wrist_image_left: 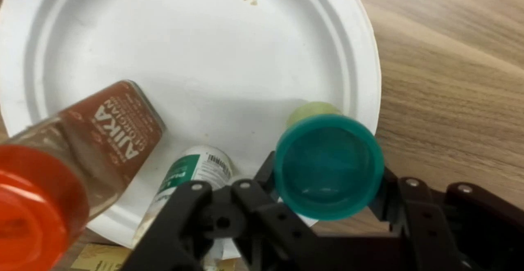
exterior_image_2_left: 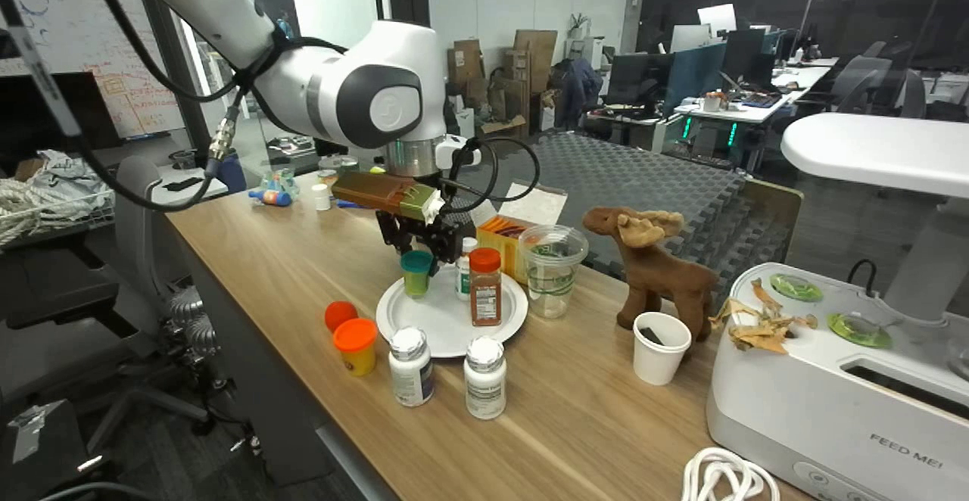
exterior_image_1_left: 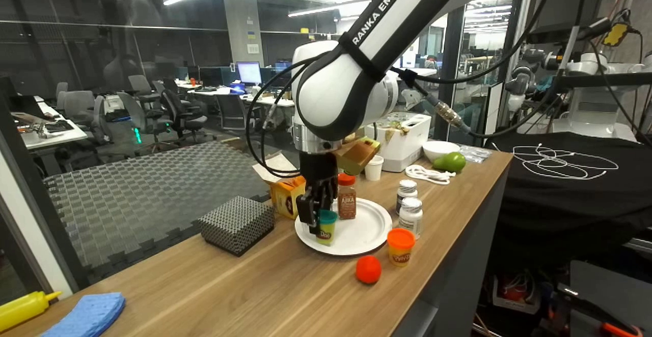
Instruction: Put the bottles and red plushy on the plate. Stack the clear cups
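Fingers (wrist_image_left: pixel 417 205) clamp the teal-lidded Play-Doh tub (wrist_image_left: pixel 327 168) from both sides, over the plate (wrist_image_left: pixel 184 58) near its rim — contact below is unclear. On the plate stand a red-capped Ajika bottle (wrist_image_left: pixel 112 134) and a green-and-white bottle (wrist_image_left: pixel 204 168). On the worktop (exterior_image_1_left: pixel 204 296), near the plate: two white bottles (exterior_image_2_left: pixel 485 380), an orange-lidded Play-Doh tub (exterior_image_2_left: pixel 357 346) with the red plushy (exterior_image_2_left: pixel 340 315) just beside it — and a clear cup (exterior_image_2_left: pixel 551 281).
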`<state>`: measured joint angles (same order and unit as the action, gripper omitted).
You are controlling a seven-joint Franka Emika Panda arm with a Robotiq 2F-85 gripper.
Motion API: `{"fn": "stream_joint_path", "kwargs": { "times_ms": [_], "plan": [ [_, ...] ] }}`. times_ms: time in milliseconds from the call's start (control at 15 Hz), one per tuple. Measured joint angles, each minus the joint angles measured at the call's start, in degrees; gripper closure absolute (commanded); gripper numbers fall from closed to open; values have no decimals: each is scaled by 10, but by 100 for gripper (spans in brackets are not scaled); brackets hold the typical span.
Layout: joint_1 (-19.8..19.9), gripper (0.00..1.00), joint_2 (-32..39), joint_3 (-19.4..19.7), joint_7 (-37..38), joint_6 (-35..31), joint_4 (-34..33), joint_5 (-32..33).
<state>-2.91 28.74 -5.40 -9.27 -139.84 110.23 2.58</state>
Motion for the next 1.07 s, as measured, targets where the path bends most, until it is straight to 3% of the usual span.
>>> {"fn": "stream_joint_path", "kwargs": {
  "times_ms": [200, 267, 533, 600, 1067],
  "plan": [
    [0, 76, 7, 1, 4, -1, -11, 0],
    [0, 40, 9, 2, 4, -2, -13, 0],
    [0, 4, 13, 7, 5, -10, -14, 3],
    [0, 0, 15, 8, 5, -13, -14, 4],
    [2, 0, 7, 10, 3, -24, -4, 5]
  ]
}}
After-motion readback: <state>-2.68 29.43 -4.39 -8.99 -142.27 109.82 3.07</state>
